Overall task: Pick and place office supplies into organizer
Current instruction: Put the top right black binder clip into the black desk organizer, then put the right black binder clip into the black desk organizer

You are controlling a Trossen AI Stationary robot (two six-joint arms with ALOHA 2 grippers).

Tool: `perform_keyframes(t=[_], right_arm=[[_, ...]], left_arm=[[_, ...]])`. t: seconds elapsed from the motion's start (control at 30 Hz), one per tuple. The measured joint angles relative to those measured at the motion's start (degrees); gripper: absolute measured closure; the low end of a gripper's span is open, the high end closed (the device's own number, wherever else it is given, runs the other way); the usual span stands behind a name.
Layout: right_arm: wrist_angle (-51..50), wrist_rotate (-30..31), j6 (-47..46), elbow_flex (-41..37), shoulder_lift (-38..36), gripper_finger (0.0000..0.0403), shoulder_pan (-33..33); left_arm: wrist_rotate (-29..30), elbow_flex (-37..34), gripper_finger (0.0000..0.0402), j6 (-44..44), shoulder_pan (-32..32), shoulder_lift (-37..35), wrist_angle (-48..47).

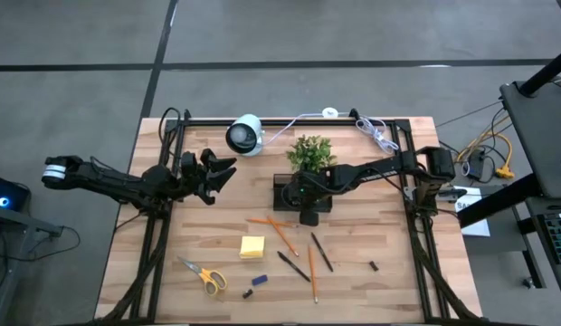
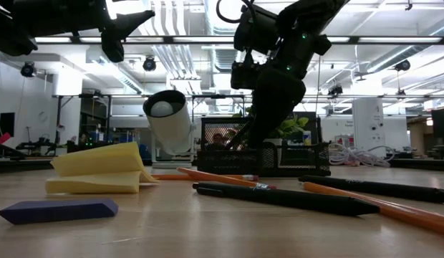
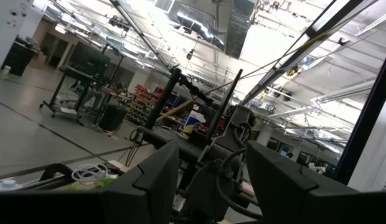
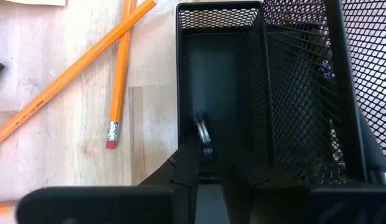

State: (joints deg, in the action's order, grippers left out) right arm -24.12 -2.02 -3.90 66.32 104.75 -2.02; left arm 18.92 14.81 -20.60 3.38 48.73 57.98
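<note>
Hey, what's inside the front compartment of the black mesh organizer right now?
A small dark binder clip sits in the organizer's narrow compartment, just ahead of the right gripper. The gripper hides that compartment's near end, and the mesh obscures the neighbouring section's contents.

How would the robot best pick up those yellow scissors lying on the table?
Probably from straight above. The scissors lie flat, apart from the other supplies, with yellow handles toward the table's front edge and blades pointing up-left in the high view. An end effector could pinch across the narrow neck where blades meet handles; it looks slimmest there, though fine detail is hard to see.
</note>
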Motion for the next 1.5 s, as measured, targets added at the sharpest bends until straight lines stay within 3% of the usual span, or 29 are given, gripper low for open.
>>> perform_keyframes(t=[0.5,0.9,1.5], right_arm=[[-0.7,0.1,-0.6,0.0,-0.6,0.0295,0.0],[-3.1,-4.3,-4.4,0.0,-2.6,0.0290,0.0],[-16.6,-4.5,-19.0,0.0,-18.1,0.0302,0.4]], left_arm=[[0.0,0.0,0.0230,0.0,0.0,0.0,-0.1],[0.0,0.0,0.0230,0.0,0.0,0.0,-0.3],[0.0,0.0,0.0230,0.0,0.0,0.0,-0.7]])
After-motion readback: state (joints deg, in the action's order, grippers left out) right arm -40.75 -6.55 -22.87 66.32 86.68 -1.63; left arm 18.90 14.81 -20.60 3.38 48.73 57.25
